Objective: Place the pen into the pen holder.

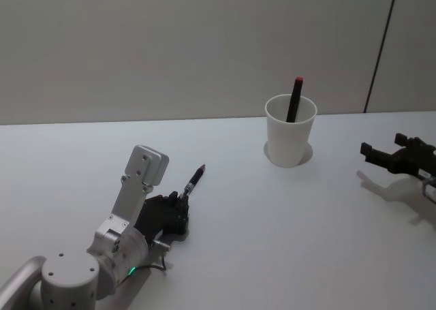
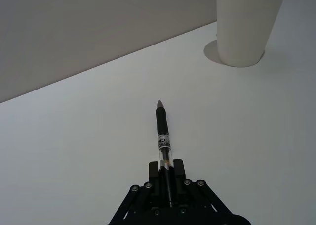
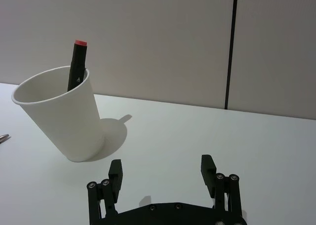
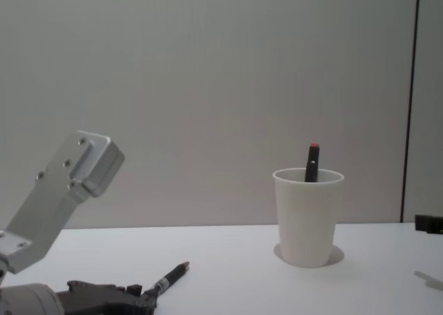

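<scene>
At lower left, left hand [image 1: 182, 199] clamped on pen [image 1: 194, 179], axis aimed upper-right, left of pen holder [image 1: 291, 146]; right hand [image 3: 162, 168] spread apart, idle.

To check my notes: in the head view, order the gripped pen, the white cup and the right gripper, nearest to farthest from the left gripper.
1. gripped pen, held in the left gripper.
2. white cup, centre, farther back.
3. right gripper, far right.
</scene>
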